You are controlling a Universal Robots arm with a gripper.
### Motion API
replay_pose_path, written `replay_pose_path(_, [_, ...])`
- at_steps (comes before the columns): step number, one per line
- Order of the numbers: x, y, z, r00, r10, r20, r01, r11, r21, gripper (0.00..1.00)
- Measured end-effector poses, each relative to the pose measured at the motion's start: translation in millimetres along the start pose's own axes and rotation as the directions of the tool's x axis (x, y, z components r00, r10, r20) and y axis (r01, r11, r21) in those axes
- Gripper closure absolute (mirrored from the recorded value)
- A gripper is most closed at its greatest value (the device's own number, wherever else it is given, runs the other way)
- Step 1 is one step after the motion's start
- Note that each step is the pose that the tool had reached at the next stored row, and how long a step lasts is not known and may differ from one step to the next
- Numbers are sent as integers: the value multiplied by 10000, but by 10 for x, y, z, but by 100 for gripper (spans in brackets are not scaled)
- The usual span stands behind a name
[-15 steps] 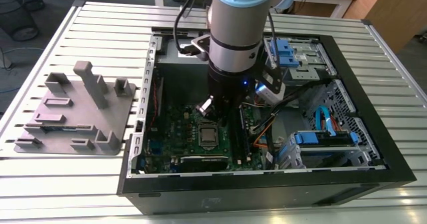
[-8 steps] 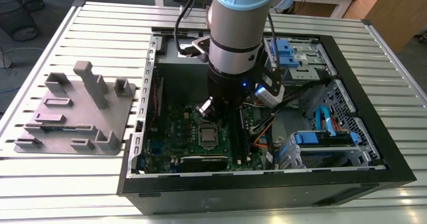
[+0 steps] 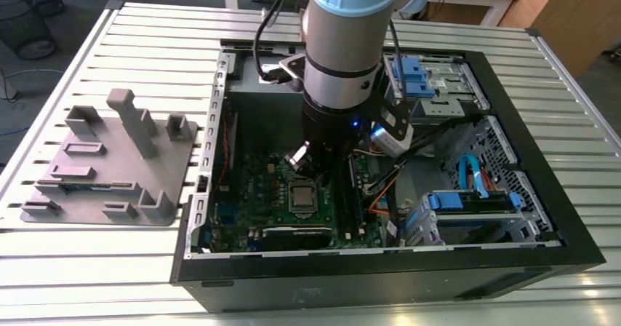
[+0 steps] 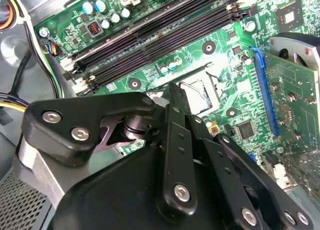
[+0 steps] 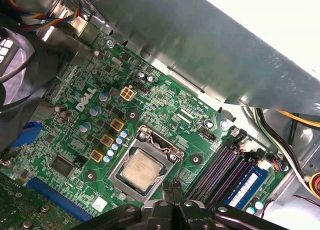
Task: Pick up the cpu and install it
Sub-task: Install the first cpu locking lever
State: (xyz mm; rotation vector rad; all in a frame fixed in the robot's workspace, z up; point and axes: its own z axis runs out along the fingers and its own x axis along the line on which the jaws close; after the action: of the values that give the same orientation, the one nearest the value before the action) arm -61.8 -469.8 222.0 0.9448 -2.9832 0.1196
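The cpu (image 5: 141, 169), a small square chip with a pale metal top, lies flat in the socket of the green motherboard (image 5: 165, 115) inside the open computer case (image 3: 388, 268). In the exterior view the cpu (image 3: 302, 193) sits just below the arm's wrist. My gripper (image 5: 173, 185) hangs a little above the board beside the socket's edge, its black fingers closed together with nothing between them. In the second wrist view the gripper (image 4: 174, 92) tapers to a point that hides part of the cpu (image 4: 200, 95).
Dark memory slots (image 5: 220, 165) and a blue memory stick (image 5: 246, 184) run next to the socket. A green expansion card (image 4: 295, 115) stands nearby. Drive cages (image 3: 466, 209) and cables fill the case's right side. A grey fixture plate (image 3: 107, 166) lies on the slatted table.
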Motion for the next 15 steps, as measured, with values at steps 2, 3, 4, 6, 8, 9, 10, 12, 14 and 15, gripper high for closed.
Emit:
replay_pose_path(2, [0,1,17,10000,0,-1,0,10000,0,89])
replay_pose_path(3, [0,2,25,10000,0,-1,0,10000,1,89])
replay_pose_path(4, [-1,2,34,10000,0,0,0,10000,0,89])
replay_pose_path(6, [-1,3,48,10000,0,0,0,10000,0,89])
replay_pose_path(8, [-1,4,63,10000,1,0,-1,10000,0,89])
replay_pose_path(9, [-1,4,71,10000,1,-1,-1,10000,1,89])
replay_pose_path(10, [-1,5,81,10000,2,-1,-2,10000,1,89])
replay_pose_path(12, [-1,6,104,10000,4,-3,-4,10000,3,89])
replay_pose_path(14, [0,6,132,10000,14,-5,-14,10000,4,89])
replay_pose_path(15, [0,6,146,10000,21,-5,-21,10000,4,89])
